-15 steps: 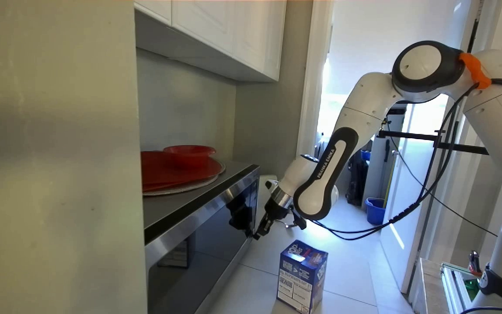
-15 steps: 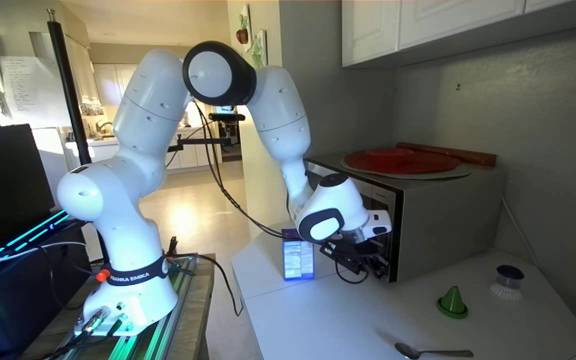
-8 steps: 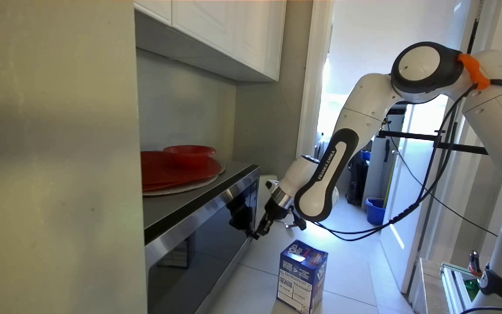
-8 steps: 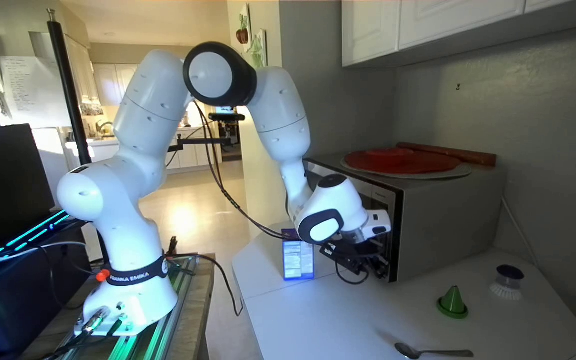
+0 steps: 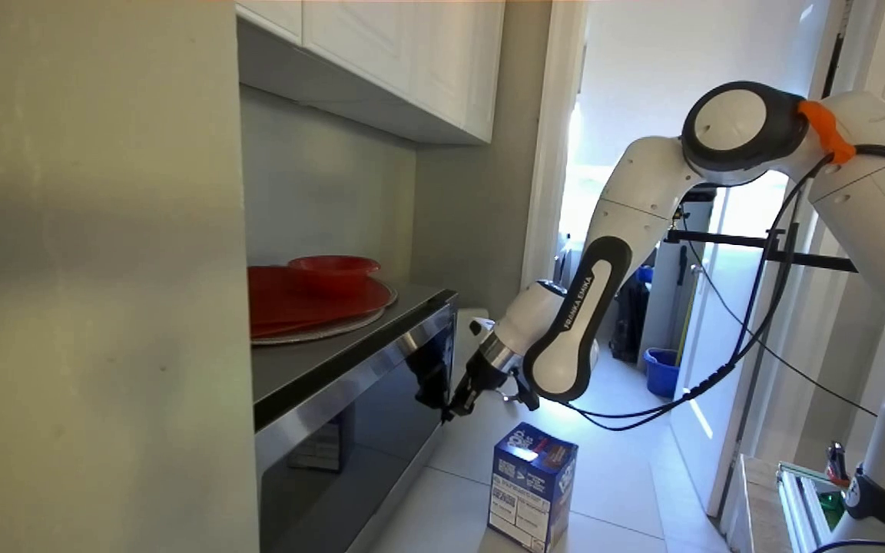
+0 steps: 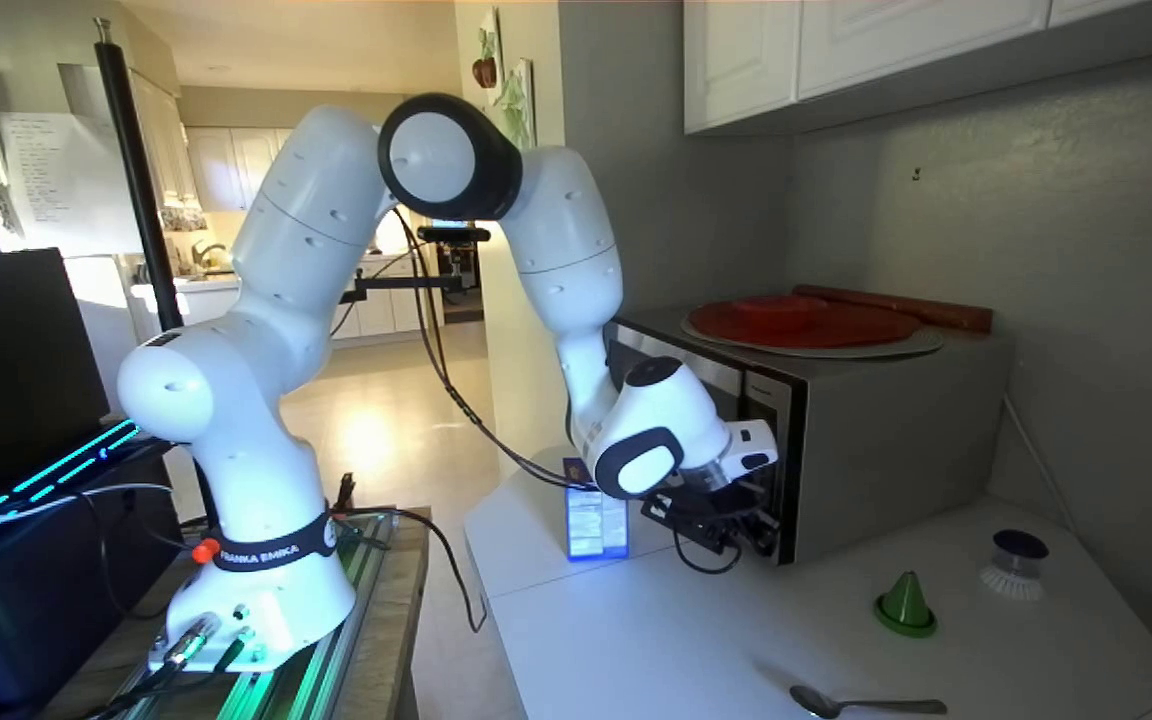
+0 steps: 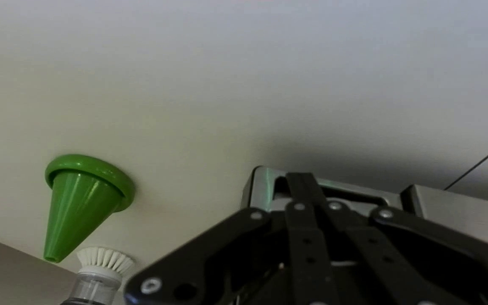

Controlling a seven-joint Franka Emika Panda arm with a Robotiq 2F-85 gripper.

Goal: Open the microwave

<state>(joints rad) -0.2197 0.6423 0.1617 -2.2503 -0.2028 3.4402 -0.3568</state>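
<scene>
Wrist view: green cone (image 7: 85, 203) at lower left, a brush (image 7: 100, 271) below it cut off by the bottom edge, and bare desk (image 7: 184, 84) running wide across the upper frame. Low and right of centre, there's the pincer (image 7: 302, 177), fingers together, covering part of the microwave (image 7: 264, 186) at lower right; contact, can't tell. In an exterior view, a wall (image 5: 97, 292) hides the microwave's left end, then dark glass door (image 5: 358, 453) in bright steel, mirroring the blue box (image 5: 532, 491) to its right; flush or ajar, can't say.
</scene>
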